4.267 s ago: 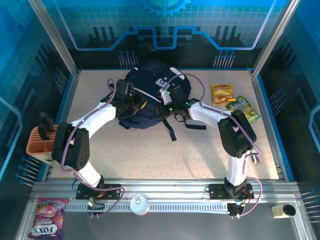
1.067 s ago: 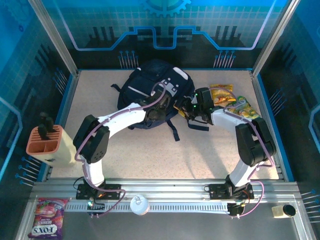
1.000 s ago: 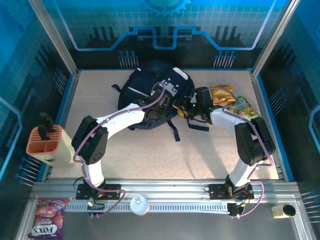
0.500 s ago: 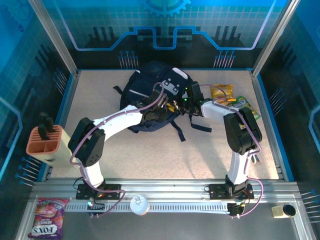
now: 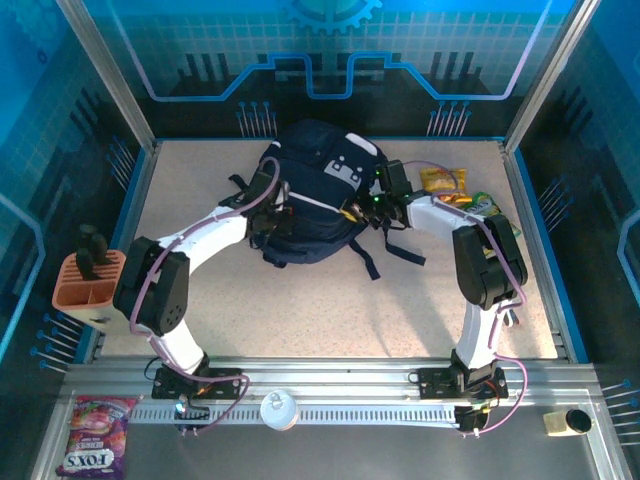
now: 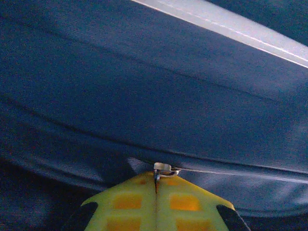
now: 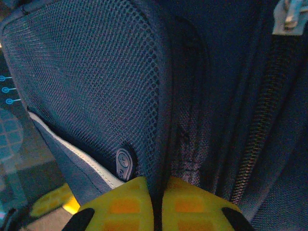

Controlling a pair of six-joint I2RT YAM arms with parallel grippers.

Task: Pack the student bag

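Observation:
The student bag [image 5: 310, 195] lies flat at the back middle of the table, dark navy with a grey-white patch and black straps trailing to the right. At the bag's left side, my left gripper [image 5: 268, 216] is shut, its yellow fingers [image 6: 126, 202] pinching a small metal zip pull [image 6: 162, 168] on the navy fabric [image 6: 154, 86]. My right gripper [image 5: 366, 205] is at the bag's right edge. It is shut on a fold of fabric [image 7: 161, 144] beside a mesh pocket [image 7: 91, 77], with a zip track [image 7: 262, 120] running to its right.
Two snack packets [image 5: 444, 185] [image 5: 490, 216] lie just right of the bag, near the right arm. An orange pen holder [image 5: 88, 285] stands at the left edge. On the front rail are a sweets bag [image 5: 95, 436], a white disc [image 5: 280, 408] and a small roll [image 5: 570, 421].
My left gripper has slid left across the bag, still shut. The right gripper stayed at the bag's right edge and shut on the fabric. The bag shifted slightly.

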